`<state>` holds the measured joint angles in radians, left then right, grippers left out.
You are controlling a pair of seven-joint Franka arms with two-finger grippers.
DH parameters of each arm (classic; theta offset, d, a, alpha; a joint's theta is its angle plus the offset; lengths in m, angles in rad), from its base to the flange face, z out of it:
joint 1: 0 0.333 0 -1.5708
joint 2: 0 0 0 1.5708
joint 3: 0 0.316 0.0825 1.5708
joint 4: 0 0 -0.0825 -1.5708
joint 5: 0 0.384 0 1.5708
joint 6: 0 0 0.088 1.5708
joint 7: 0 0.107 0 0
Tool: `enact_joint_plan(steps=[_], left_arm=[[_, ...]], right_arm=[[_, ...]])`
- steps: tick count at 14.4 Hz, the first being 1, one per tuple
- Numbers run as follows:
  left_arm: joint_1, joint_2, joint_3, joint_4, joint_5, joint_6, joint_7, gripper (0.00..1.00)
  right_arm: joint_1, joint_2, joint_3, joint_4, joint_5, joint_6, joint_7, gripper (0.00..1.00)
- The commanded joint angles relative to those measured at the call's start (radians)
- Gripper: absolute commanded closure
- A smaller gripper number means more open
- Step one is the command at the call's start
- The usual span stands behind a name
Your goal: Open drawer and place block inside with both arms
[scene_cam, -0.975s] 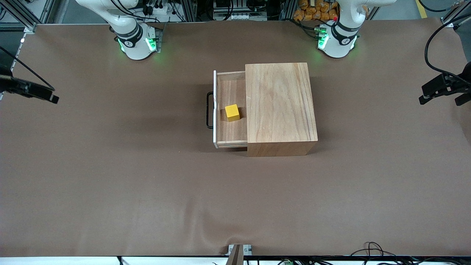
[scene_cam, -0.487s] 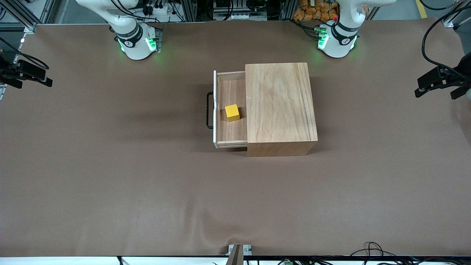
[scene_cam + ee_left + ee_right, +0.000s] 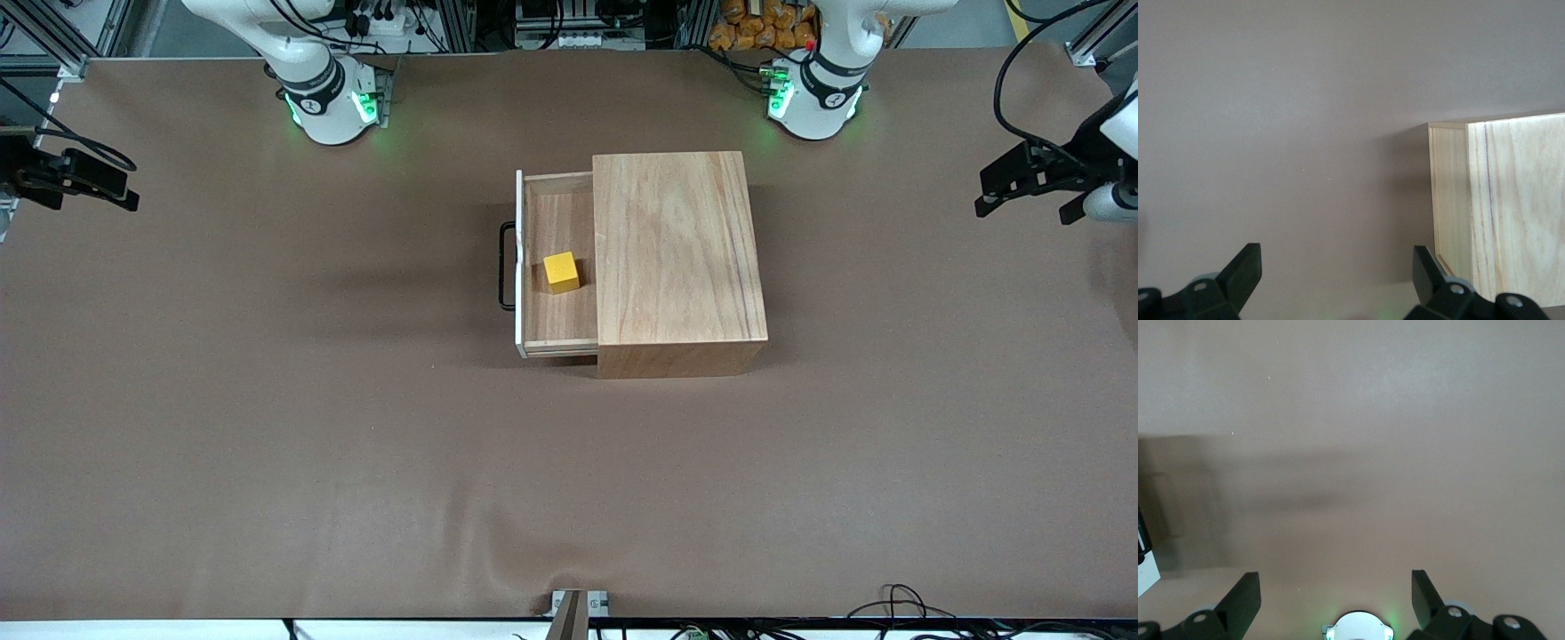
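Observation:
The drawer [image 3: 558, 324] is pulled out of the wooden box [image 3: 676, 258] toward the right arm's end of the table, its black handle [image 3: 505, 267] on the white front. The yellow block [image 3: 561, 272] sits inside the drawer. My left gripper [image 3: 1022, 191] hangs open and empty over the left arm's end of the table; the left wrist view shows its wide-apart jaws [image 3: 1335, 257] and a corner of the box [image 3: 1511, 213]. My right gripper [image 3: 84, 188] is open and empty over the right arm's end of the table, its jaws [image 3: 1335, 583] over bare table.
The brown table cover [image 3: 356, 444] surrounds the box. The two green-lit bases [image 3: 331, 102] [image 3: 813, 98] stand along the table's edge farthest from the front camera. The right arm's base also shows in the right wrist view [image 3: 1357, 628]. Cables [image 3: 898, 604] lie at the near edge.
Both grippers have drawn back toward the row of bases, away from the box. The left gripper has also shifted slightly toward the box. Drawer and block have not moved.

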<state>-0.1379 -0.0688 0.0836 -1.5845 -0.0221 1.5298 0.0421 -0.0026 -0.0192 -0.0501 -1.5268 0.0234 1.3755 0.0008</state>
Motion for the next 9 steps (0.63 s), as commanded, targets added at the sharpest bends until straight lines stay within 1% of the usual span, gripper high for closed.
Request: enact_joint_plan(steps=[1, 6, 9], left_arm=[[0.006, -0.037, -0.015, -0.043, 0.019, 0.027, 0.015, 0.0], [0.008, -0.022, -0.013, -0.022, 0.021, 0.023, 0.016, 0.0], [0.014, -0.013, -0.013, 0.004, 0.021, 0.006, 0.016, 0.0]], right_arm=[[0.003, -0.001, 0.0, 0.01, -0.022, 0.004, 0.012, 0.0], [0.003, -0.001, 0.004, 0.004, -0.019, 0.077, 0.016, 0.0], [0.003, -0.001, 0.004, 0.001, -0.002, 0.071, 0.025, 0.0]])
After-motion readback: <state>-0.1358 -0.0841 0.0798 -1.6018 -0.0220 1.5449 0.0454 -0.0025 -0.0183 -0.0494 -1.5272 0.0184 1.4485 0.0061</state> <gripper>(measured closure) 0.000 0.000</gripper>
